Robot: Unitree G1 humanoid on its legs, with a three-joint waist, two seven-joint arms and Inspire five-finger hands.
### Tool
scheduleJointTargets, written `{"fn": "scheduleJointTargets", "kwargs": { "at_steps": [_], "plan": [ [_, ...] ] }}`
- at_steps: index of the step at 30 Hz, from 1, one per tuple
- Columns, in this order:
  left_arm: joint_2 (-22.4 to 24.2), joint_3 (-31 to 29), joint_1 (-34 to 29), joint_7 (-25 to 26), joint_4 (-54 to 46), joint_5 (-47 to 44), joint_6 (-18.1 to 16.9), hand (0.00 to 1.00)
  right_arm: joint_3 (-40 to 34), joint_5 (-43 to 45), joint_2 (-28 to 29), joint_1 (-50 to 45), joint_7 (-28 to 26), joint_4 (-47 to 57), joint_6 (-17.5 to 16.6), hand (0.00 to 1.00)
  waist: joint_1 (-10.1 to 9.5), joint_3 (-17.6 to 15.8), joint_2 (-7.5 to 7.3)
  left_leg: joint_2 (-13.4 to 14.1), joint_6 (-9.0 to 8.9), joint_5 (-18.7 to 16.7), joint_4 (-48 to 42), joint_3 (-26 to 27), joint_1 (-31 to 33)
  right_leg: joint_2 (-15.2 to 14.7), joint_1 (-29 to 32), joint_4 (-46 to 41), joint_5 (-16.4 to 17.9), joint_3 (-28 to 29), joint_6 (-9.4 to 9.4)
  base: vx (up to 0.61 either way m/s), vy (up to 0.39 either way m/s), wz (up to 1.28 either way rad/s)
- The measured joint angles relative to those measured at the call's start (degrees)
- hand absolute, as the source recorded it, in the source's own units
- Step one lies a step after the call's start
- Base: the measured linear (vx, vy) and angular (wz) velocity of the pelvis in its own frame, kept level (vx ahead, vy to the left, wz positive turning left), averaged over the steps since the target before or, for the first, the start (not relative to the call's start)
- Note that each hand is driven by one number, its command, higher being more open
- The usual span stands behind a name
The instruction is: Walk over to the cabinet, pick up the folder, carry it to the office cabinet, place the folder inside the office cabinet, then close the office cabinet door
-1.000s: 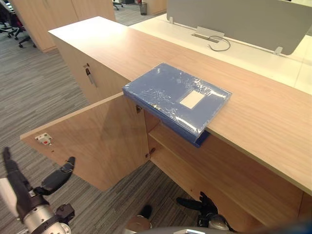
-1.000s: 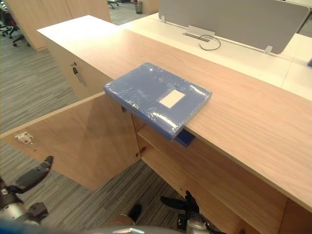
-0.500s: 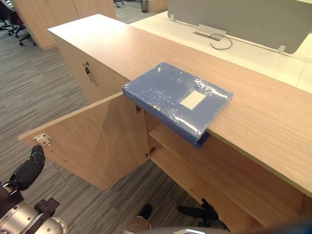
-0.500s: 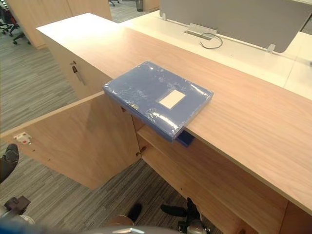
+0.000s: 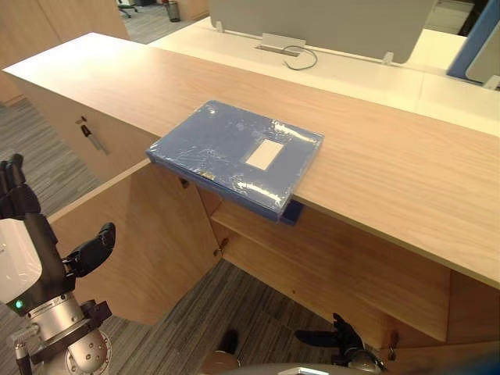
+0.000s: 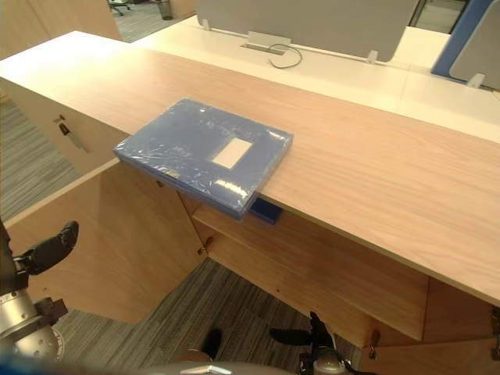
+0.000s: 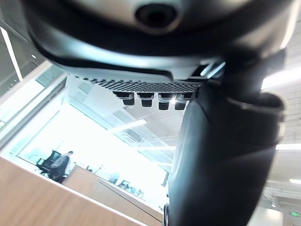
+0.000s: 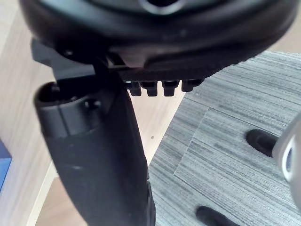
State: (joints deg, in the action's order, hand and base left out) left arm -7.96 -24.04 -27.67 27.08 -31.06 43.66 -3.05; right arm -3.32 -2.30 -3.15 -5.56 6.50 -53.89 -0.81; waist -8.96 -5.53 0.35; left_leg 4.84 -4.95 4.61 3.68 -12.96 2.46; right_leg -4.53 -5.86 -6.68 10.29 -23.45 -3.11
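Folder point(image 5: 234, 156): flat blue box-type, rectangular, wrapped in clear crinkly film w/ glare spots. White rectangular label point(image 5: 264, 155) on its top face, nr the middle; any print on it is too small to tell. A darker blue bit shows under the folder's near corner; can't tell if it's part of the folder.

Location: the folder lies flat on the wooden top surface point(image 5: 391, 172) of the cabinet, turned at an angle to the front edge. Its near corner overhangs that edge, directly above the open compartment. Neither hand touches it.

Cabinet: light wood. Door point(image 5: 141, 242) stands swung open to the left of the compartment, below the folder. Inside, a wooden shelf point(image 5: 328, 262) runs across; the deeper part is hidden under the top. A closed door further left carries a small dark handle point(image 5: 92, 139).

Left hand point(image 5: 39, 238): low at the left, just beside the open door, fingers straight & pointing up, thumb spread apart, holding nothing.

Right hand point(image 5: 341, 341): low down in front of the cabinet base, over grey striped carpet point(image 5: 195, 336), digits loose & apart, nothing in it.

Behind the cabinet: pale desk w/ grey divider panel point(image 5: 312, 19) & a looped cable point(image 5: 301, 56).
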Motion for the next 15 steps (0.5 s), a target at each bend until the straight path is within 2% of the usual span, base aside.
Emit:
{"fn": "scheduleJointTargets", "kwargs": {
  "at_steps": [8, 15],
  "plan": [
    [-2.38, 4.06, -0.04, -2.09, 2.09, 1.97, -1.50, 1.00, -0.03, -0.49, -0.97, -0.41, -0.87, -0.78, 0.08, 1.00, 0.31, 1.16, 1.80, 1.30, -0.06, -0.02, 0.36, 2.89, -0.77, 0.75, 1.43, -1.16, -0.13, 3.08, 0.68, -0.02, -0.012, -0.20],
    [-3.70, 7.14, 0.00, -2.78, 2.65, 2.04, -1.86, 1.00, 0.01, -2.15, -0.98, -0.36, -1.21, -0.79, 0.09, 1.00, 0.68, 1.42, 1.89, 1.87, -0.34, 0.15, 0.59, 3.82, -1.22, 1.02, 2.06, -2.16, -0.05, 4.08, 0.95, -0.03, -0.009, -0.09]
  ]
}}
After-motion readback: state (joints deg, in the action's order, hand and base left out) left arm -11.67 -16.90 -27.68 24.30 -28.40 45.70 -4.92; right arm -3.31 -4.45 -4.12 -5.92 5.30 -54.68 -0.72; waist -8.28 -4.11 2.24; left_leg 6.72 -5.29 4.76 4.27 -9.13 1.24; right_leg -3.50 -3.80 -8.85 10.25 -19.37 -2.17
